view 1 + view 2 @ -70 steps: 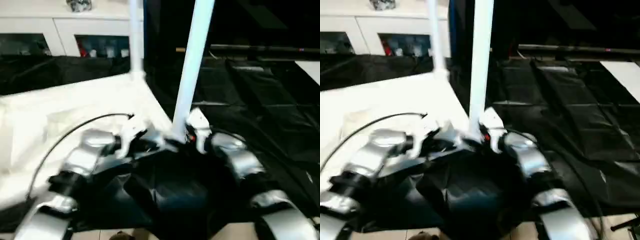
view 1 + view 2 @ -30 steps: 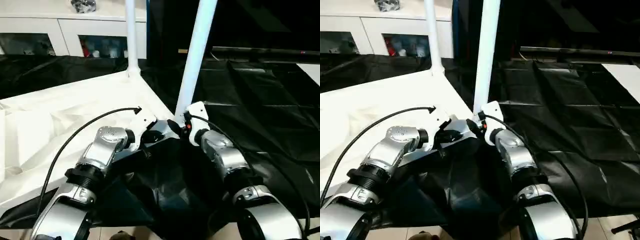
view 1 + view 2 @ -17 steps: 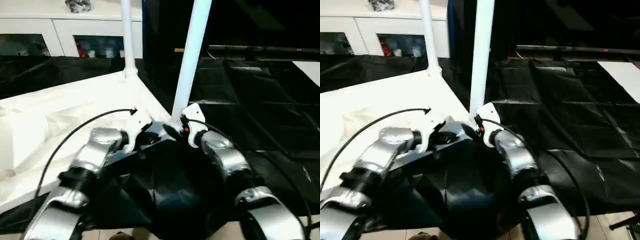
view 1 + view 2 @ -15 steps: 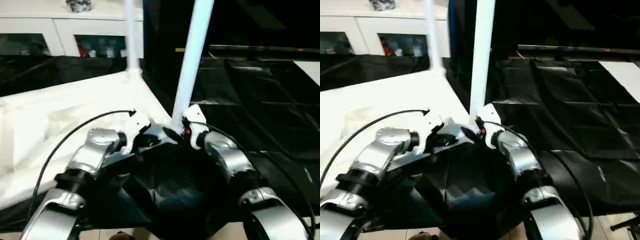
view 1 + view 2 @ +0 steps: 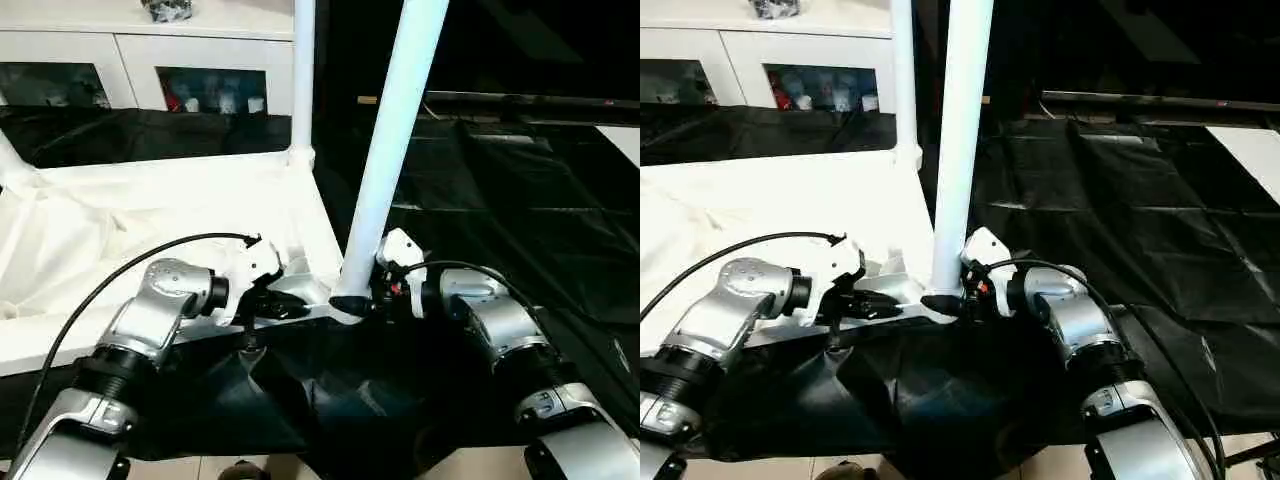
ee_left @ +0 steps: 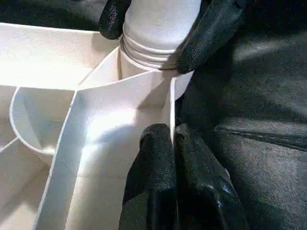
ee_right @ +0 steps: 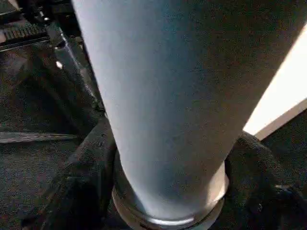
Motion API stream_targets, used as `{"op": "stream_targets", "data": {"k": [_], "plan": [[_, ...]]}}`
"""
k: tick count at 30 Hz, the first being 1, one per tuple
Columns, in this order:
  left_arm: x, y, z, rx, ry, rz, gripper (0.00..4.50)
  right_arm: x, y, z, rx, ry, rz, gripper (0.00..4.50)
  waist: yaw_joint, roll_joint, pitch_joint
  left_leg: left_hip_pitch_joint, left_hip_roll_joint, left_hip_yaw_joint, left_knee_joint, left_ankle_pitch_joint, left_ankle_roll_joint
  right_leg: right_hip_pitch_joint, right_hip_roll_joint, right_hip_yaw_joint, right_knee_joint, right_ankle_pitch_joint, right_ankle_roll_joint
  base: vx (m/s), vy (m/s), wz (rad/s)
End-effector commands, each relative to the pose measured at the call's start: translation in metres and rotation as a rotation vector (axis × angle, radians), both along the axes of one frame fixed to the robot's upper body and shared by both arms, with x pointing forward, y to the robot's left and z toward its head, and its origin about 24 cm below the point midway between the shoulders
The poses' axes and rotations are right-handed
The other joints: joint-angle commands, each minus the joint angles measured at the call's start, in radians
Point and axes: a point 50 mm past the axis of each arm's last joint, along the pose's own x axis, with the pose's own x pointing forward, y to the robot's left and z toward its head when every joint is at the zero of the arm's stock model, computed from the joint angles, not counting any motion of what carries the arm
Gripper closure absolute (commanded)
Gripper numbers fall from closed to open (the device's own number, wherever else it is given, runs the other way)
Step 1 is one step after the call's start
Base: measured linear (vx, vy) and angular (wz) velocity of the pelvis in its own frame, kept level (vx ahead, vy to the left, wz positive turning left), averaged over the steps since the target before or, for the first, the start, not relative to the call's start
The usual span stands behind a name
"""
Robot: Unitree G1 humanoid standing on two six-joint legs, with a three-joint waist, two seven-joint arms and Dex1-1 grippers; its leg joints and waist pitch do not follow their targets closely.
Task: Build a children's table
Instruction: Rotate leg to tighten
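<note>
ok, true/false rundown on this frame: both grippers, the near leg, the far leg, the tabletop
1. The right gripper is closed around the base of the near leg. True.
2. The left gripper is wide open above the tabletop. False: it is shut, pinching a wall at the tabletop's corner.
3. The far leg lies flat on the black sheet. False: it stands in the far corner socket.
4. The tabletop lies underside up. True.

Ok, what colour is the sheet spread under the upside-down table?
Black: the crinkled plastic sheet under the white plastic table top, best seen in the right eye view.
</note>
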Motion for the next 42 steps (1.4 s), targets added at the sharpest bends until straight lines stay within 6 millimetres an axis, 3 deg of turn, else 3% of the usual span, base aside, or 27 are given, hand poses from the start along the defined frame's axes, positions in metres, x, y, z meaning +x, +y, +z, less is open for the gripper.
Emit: {"op": "stream_targets", "data": {"k": [1, 11, 14, 17, 19, 20, 24, 26, 27, 30, 34, 42], "plan": [[-0.004, -0.007, 0.0, -0.038, 0.008, -0.034, 4.5, -0.004, 0.009, 0.004, 0.031, 0.012, 0.08, 1.76, 0.0, -0.006, -0.06, 0.032, 0.069, -0.029, -0.063, -0.133, 0.06, 0.03, -0.091, 0.044, -0.069, 0.001, -0.244, 0.0, 0.0, 0.0], [-0.005, -0.007, -0.003, -0.034, 0.017, -0.02, 4.5, -0.008, 0.012, 0.001, 0.033, 0.023, 0.092, 1.81, 0.001, -0.005, -0.06, 0.033, 0.069, -0.029, -0.064, -0.134, 0.052, 0.029, -0.09, 0.044, -0.069, -0.006, -0.24, 0.0, 0.0, 0.0], [0.007, -0.016, -0.006, -0.024, -0.032, 0.101, 4.5, 0.007, 0.017, -0.007, 0.01, -0.035, -0.16, 1.81, -0.005, -0.005, -0.058, 0.033, 0.067, -0.029, -0.065, -0.137, 0.044, 0.025, -0.092, 0.046, -0.07, -0.009, -0.244, 0.0, 0.0, 0.0], [0.016, -0.027, -0.007, -0.024, -0.063, 0.186, 4.5, 0.016, 0.021, -0.011, 0.02, -0.036, -0.334, 1.82, -0.009, -0.006, -0.055, 0.038, 0.067, -0.033, -0.071, -0.198, -0.004, 0.025, -0.097, 0.048, -0.082, -0.123, -0.233, 0.0, 0.0, 0.0], [0.024, -0.045, -0.007, -0.039, -0.085, 0.267, 4.5, 0.021, 0.03, -0.015, 0.042, -0.017, -0.483, 1.82, -0.016, -0.004, -0.054, 0.041, 0.067, -0.035, -0.075, -0.231, -0.022, 0.023, -0.097, 0.05, -0.088, -0.164, -0.219, 0.0, 0.0, 0.0], [0.024, -0.045, -0.007, -0.039, -0.085, 0.267, 4.5, 0.021, 0.03, -0.015, 0.042, -0.017, -0.483, 1.82, -0.016, -0.004, -0.055, 0.043, 0.068, -0.034, -0.075, -0.231, -0.024, 0.022, -0.097, 0.051, -0.089, -0.164, -0.216, 0.0, 0.0, 0.0], [0.032, -0.076, -0.005, -0.061, -0.109, 0.344, 4.5, 0.025, 0.049, -0.02, 0.025, -0.006, -0.666, 1.82, -0.016, 0.002, -0.059, 0.04, 0.065, -0.035, -0.074, -0.197, -0.022, 0.025, -0.096, 0.05, -0.084, -0.086, -0.214, 0.0, 0.0, 0.0], [0.032, -0.081, -0.005, -0.065, -0.111, 0.339, 4.5, 0.025, 0.054, -0.02, 0.03, -0.003, -0.671, 1.82, -0.015, 0.002, -0.061, 0.036, 0.065, -0.035, -0.072, -0.181, -0.013, 0.029, -0.097, 0.05, -0.08, -0.052, -0.213, 0.0, 0.0, 0.0], [0.032, -0.086, -0.004, -0.074, -0.108, 0.326, 4.5, 0.024, 0.061, -0.019, 0.064, 0.01, -0.652, 1.48, -0.014, 0.001, -0.063, 0.035, 0.063, -0.034, -0.07, -0.161, -0.001, 0.031, -0.096, 0.048, -0.077, -0.016, -0.212, 0.0, 0.0, 0.0], [0.03, -0.084, -0.005, -0.068, -0.119, 0.296, 4.5, 0.024, 0.064, -0.013, 0.131, 0.01, -0.628, 1.13, -0.013, 0.004, -0.062, 0.034, 0.064, -0.034, -0.068, -0.159, 0.029, 0.031, -0.096, 0.048, -0.079, 0.004, -0.213, 0.0, 0.0, 0.0], [0.027, -0.071, -0.007, -0.054, -0.13, 0.262, 4.5, 0.025, 0.057, -0.007, 0.13, -0.048, -0.6, 0.74, -0.013, 0.003, -0.062, 0.033, 0.066, -0.035, -0.07, -0.169, 0.028, 0.032, -0.096, 0.046, -0.079, -0.015, -0.213, 0.0, 0.0, 0.0], [0.012, -0.049, -0.004, -0.093, -0.095, 0.123, 4.5, 0.017, 0.036, -0.002, 0.136, -0.065, -0.345, 0.74, -0.017, 0.001, -0.06, 0.029, 0.068, -0.033, -0.067, -0.158, 0.055, 0.035, -0.095, 0.047, -0.078, 0.0, -0.224, 0.0, 0.0, 0.0]]}}
